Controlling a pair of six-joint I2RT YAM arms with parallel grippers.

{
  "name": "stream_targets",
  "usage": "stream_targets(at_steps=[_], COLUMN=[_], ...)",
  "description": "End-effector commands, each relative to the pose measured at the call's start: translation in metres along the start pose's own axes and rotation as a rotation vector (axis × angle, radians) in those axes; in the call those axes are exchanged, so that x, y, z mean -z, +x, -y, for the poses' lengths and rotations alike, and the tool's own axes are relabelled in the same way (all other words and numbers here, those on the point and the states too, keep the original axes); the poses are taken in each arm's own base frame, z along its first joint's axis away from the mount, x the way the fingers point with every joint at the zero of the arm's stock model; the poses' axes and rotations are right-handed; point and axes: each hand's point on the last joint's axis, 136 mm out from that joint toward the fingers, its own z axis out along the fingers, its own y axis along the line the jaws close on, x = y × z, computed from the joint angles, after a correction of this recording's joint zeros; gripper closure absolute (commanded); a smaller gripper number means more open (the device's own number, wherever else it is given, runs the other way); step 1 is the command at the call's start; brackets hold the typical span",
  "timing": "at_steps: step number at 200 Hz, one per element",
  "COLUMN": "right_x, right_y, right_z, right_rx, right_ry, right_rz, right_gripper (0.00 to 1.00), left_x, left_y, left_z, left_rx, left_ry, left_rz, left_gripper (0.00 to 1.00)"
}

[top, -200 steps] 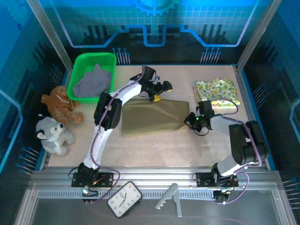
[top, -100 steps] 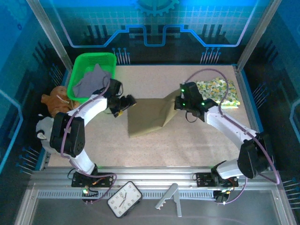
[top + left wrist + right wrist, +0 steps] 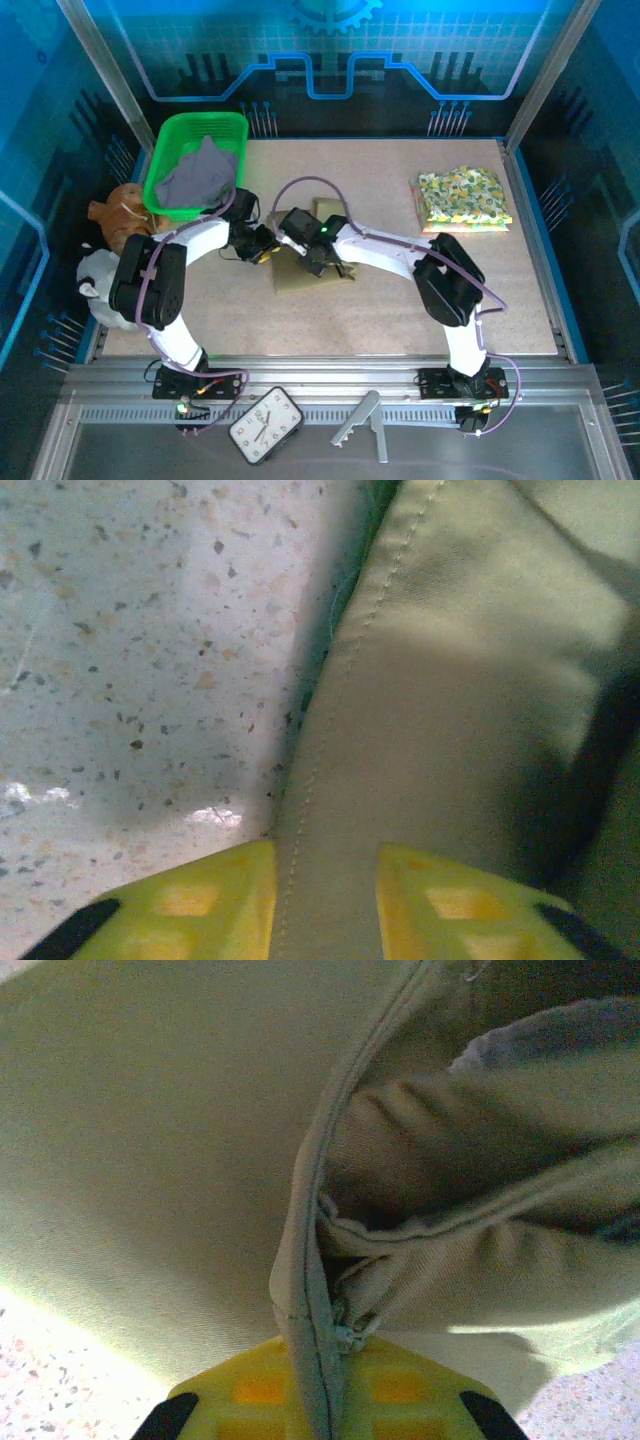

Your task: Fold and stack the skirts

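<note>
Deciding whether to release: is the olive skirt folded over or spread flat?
Folded over. The olive skirt is a compact patch, and the right gripper pinches a seamed edge above doubled layers.

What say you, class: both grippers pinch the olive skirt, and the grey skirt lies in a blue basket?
No: the basket is green, as the top external view shows. Only the right gripper pinches the olive skirt; the grey skirt lies in it.
</note>
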Motion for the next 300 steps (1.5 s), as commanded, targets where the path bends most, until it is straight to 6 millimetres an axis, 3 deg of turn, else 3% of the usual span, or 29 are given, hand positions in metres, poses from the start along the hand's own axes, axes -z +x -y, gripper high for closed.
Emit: stream_targets(at_steps=[1, 34, 75, 95, 103, 119, 143, 154, 167, 183, 197, 222, 263, 282, 300], right_x=[0.005, 0.000, -0.003, -0.010, -0.010, 0.005, 0.052, 0.068, 0.070, 0.050, 0.020, -0.015, -0.045, -0.062, -0.061], right_y=[0.005, -0.002, -0.010, -0.004, -0.002, -0.009, -0.031, -0.037, -0.038, -0.027, -0.009, 0.002, -0.010, 0.003, 0.012], right_z=[-0.011, -0.025, -0.051, -0.066, -0.068, -0.070, -0.056, -0.038, -0.010, 0.027, 0.058, 0.085, 0.076, 0.067, 0.052], right_rx=[0.083, 0.038, 0.058, 0.091, 0.091, 0.060, -0.029, -0.093, -0.189, -0.325, -0.427, -0.479, -0.488, -0.568, -0.741], right_ry=[-0.028, -0.085, -0.215, -0.278, -0.297, -0.369, -0.491, -0.513, -0.500, -0.451, -0.370, -0.316, -0.393, -0.406, -0.484], right_rz=[-0.065, -0.079, -0.076, -0.108, -0.119, -0.082, 0.084, 0.146, 0.190, 0.176, 0.090, -0.010, -0.060, -0.147, -0.215], right_gripper=[1.00, 1.00, 0.98, 0.90, 0.82, 0.69, 0.51, 0.43, 0.41, 0.47, 0.77, 0.99, 1.00, 1.00, 1.00], left_x=[-0.004, -0.012, -0.018, -0.018, -0.017, -0.015, -0.014, -0.015, -0.017, -0.019, -0.021, -0.025, -0.030, -0.034, -0.041], left_y=[0.000, 0.001, 0.000, -0.003, -0.004, -0.006, -0.007, -0.007, -0.008, -0.010, -0.012, -0.016, -0.025, -0.029, -0.034], left_z=[-0.002, -0.007, -0.008, -0.009, -0.010, -0.012, -0.016, -0.018, -0.020, -0.022, -0.023, -0.019, -0.016, -0.010, -0.002], left_rx=[0.007, 0.016, 0.019, 0.020, 0.022, 0.023, 0.018, 0.012, 0.007, -0.001, -0.013, -0.044, -0.079, -0.092, -0.113], left_ry=[0.000, -0.011, -0.011, -0.016, -0.015, -0.016, -0.027, -0.037, -0.046, -0.058, -0.067, -0.069, -0.078, -0.069, -0.058], left_rz=[-0.017, -0.034, -0.047, -0.044, -0.043, -0.035, -0.034, -0.037, -0.040, -0.039, -0.039, -0.046, -0.048, -0.059, -0.061], left_gripper=[0.75, 0.85, 0.91, 0.92, 0.92, 0.92, 0.92, 0.92, 0.91, 0.91, 0.91, 0.89, 0.85, 0.84, 0.82])
